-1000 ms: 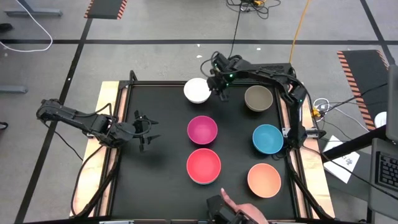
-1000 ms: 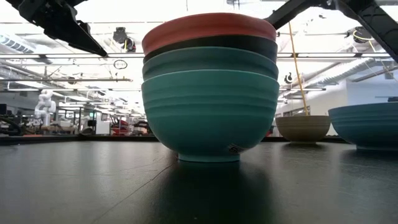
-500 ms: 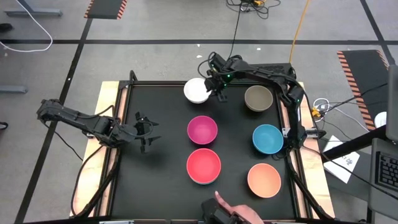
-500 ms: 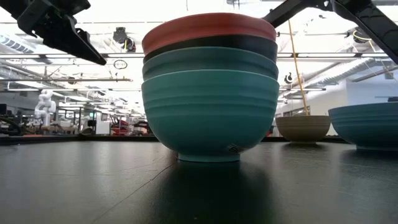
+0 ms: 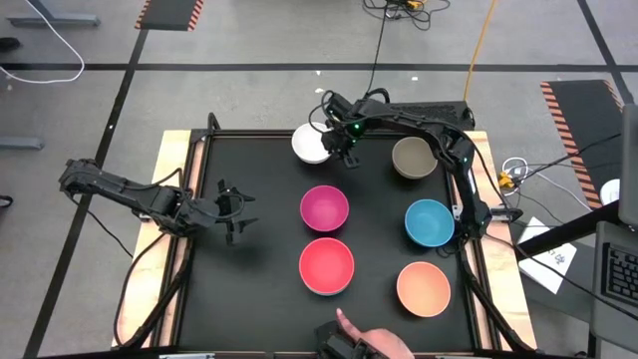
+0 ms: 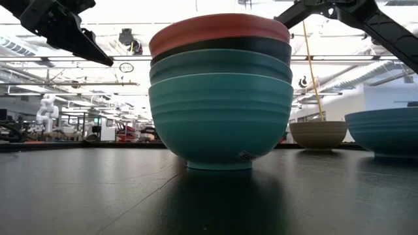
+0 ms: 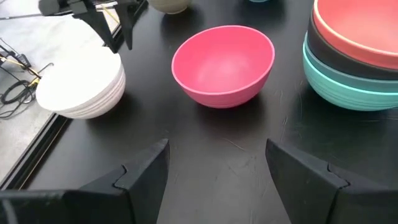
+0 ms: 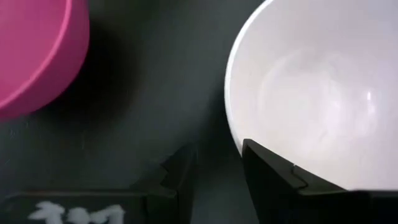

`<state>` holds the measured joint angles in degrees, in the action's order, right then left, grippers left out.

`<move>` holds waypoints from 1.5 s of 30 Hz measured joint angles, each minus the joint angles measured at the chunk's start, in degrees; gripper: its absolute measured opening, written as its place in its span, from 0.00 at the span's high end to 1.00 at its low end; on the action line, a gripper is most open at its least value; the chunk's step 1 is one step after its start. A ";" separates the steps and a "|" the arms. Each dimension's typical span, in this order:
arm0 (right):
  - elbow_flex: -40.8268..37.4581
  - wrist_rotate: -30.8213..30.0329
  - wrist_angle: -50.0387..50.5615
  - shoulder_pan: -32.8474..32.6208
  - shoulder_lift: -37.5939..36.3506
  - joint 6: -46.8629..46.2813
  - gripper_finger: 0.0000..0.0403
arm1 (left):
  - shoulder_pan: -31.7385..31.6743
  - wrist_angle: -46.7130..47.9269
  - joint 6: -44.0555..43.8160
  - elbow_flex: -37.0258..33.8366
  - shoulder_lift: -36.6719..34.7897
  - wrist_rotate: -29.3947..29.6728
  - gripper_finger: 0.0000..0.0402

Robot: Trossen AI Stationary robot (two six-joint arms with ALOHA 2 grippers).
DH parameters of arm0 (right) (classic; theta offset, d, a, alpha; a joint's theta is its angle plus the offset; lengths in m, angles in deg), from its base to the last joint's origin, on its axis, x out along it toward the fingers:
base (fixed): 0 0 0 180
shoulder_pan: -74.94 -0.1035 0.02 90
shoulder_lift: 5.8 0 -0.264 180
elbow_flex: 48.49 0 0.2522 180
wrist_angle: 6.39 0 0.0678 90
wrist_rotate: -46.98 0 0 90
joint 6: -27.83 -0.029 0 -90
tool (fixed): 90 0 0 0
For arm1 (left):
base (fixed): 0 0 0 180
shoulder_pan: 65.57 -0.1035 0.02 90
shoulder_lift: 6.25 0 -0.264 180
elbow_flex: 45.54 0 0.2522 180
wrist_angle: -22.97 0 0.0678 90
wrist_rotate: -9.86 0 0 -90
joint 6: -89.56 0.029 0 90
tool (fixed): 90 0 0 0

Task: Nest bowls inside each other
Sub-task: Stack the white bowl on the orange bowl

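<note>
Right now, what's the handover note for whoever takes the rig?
Left gripper: open, empty, over the table's left side.
Right gripper: at the rim of the round white bowl, rear.
Done: red bowl nested in black bowl, dark green bowl and turquoise bowl.
Left: white, magenta bowl, grey-brown bowl, blue bowl, peach-orange bowl.
Person's hand at the front edge.
</note>
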<state>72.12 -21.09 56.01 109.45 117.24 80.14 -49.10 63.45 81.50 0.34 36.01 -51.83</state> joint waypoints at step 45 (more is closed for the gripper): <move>-12.93 0.30 -29.59 -10.41 -25.53 -12.48 0.52 | 0.11 -0.11 -6.12 -0.04 0.00 -4.21 0.33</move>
<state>59.19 -20.79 26.43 99.04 91.71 67.66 -48.99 63.33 75.39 0.29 36.01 -56.03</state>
